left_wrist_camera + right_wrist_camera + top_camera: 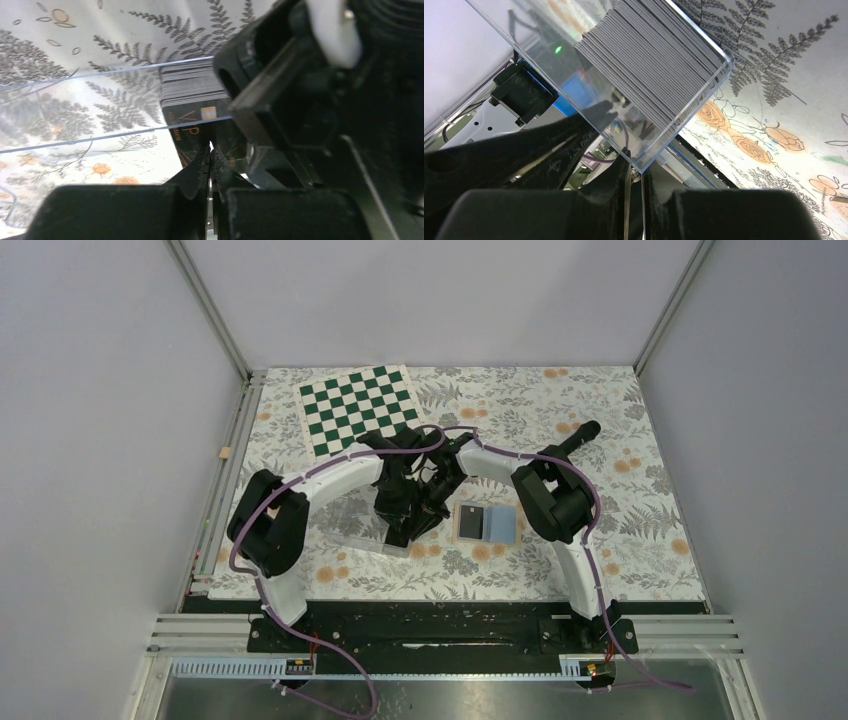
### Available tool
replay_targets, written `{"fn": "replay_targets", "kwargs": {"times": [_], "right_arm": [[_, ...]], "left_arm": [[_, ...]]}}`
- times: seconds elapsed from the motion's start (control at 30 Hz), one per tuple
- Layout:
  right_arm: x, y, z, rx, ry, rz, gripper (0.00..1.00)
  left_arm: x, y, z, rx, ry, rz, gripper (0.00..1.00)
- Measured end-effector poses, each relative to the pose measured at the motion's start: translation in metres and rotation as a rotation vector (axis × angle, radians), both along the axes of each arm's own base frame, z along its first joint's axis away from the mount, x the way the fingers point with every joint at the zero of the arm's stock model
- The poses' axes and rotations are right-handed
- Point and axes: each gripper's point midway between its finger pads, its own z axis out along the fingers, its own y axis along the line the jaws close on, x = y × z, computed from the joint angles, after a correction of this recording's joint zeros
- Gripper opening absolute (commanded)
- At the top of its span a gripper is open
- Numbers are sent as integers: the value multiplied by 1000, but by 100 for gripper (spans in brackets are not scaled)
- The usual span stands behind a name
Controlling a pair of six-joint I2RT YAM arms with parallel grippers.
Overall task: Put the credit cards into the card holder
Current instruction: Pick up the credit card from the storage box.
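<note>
The card holder lies open at mid table, light blue lining up, with one black card on its left half. Left of it is a clear plastic tray holding a stack of credit cards, which also shows in the left wrist view. My right gripper is shut on the tray's corner wall. My left gripper is shut, its tips over the face of a black card with gold lettering. I cannot tell whether anything is pinched between them. Both grippers crowd over the tray.
A green and white chessboard mat lies at the back left. A black microphone lies at the back right. The floral cloth covers the table. Frame rails and grey walls close it in on three sides.
</note>
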Motion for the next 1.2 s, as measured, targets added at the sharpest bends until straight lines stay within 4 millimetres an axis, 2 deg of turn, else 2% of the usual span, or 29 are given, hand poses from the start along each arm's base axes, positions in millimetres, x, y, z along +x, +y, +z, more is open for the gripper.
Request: {"fn": "replay_targets", "kwargs": {"times": [0.1,0.23,0.33,0.6,0.77,0.9,1.2], "right_arm": [[0,0,0,3,-2,2,2],[0,0,0,5,-4,4,2],[0,0,0,6,-4,4,2],[0,2,0,18,-13,11,2],[0,2,0,18,-13,12,2],[0,2,0,18,-13,12,2],[-1,2,0,18,-13,13,2]], "left_arm": [[0,-6,3,-57,4,21,0],[3,-7,9,-101,-6,46,19],[6,-1,8,-129,-7,84,21],[6,26,-2,-196,41,217,18],[4,22,-2,-223,50,212,14],[4,22,-2,-225,51,208,0],[4,24,-1,-221,51,200,0]]}}
